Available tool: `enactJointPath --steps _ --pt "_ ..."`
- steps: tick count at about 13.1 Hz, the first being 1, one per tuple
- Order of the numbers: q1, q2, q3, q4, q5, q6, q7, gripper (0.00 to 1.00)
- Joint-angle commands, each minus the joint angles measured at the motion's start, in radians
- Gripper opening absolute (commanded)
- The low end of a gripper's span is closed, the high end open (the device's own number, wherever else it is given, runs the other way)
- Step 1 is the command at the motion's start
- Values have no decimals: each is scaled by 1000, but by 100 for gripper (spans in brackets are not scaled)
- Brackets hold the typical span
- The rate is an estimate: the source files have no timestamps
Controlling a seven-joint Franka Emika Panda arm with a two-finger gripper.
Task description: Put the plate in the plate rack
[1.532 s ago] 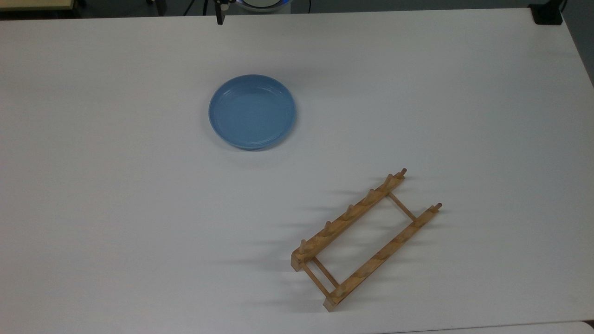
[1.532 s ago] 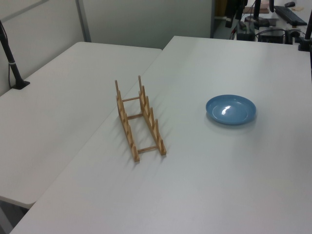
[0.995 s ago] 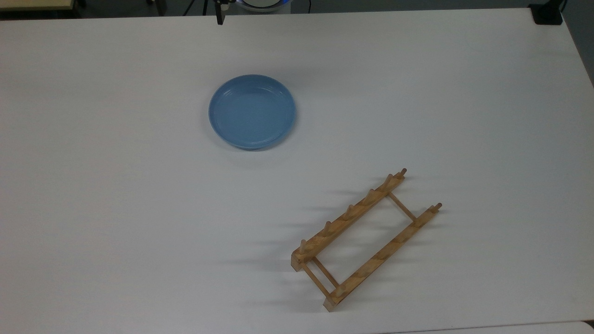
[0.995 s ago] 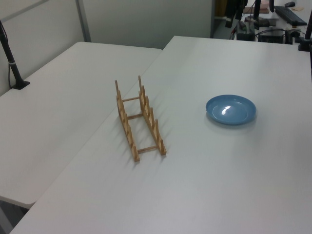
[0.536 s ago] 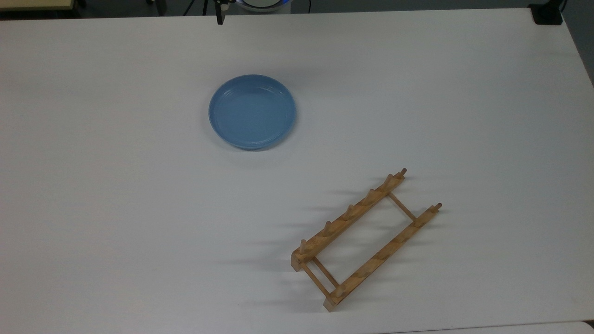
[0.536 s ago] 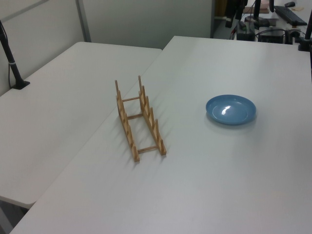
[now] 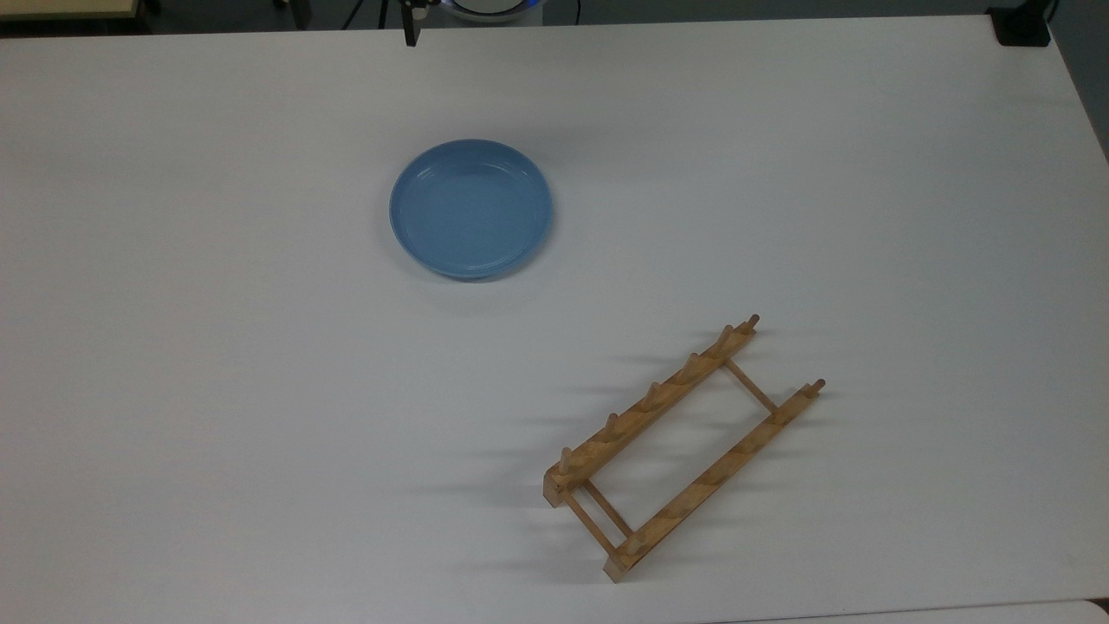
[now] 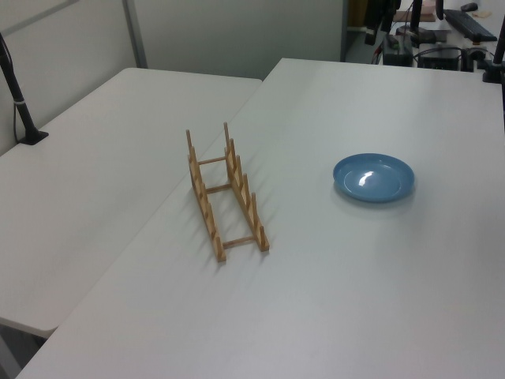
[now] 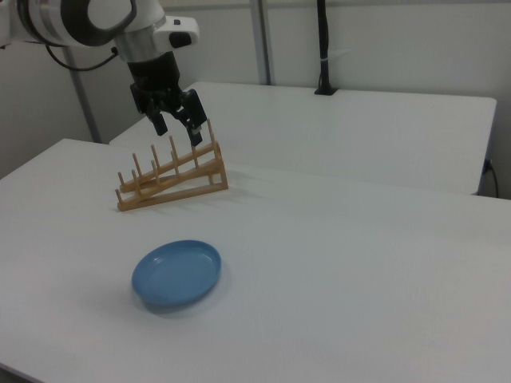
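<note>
The light-blue plate (image 7: pixel 470 208) (image 8: pixel 373 177) (image 9: pixel 176 273) lies flat and upright on the white table (image 7: pixel 260 390). The light-wood plate rack (image 7: pixel 645 407) (image 8: pixel 246 197) (image 9: pixel 172 179) stands with nothing in it, well apart from the plate, toward the top view's lower right. In the right view my gripper (image 9: pixel 178 132) hangs in the air at the upper left, fingers pointing down and open with nothing between them. It overlaps the rack's far end in that picture and is far from the plate.
A second white table (image 8: pixel 95 181) adjoins the rack's side. A black post (image 8: pixel 20 110) (image 9: pixel 323 48) is clamped to it. A black block (image 7: pixel 1022 26) sits at the top view's upper right corner. Wide bare tabletop surrounds plate and rack.
</note>
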Motion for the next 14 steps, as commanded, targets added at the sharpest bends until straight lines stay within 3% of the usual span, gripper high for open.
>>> enactJointPath --steps 1,12,14 --pt "10 -9 -9 4 4 -29 -5 100" --pt "13 -11 -9 1 4 -29 -19 100" --pt "13 -14 -9 -4 2 -32 -125 100"
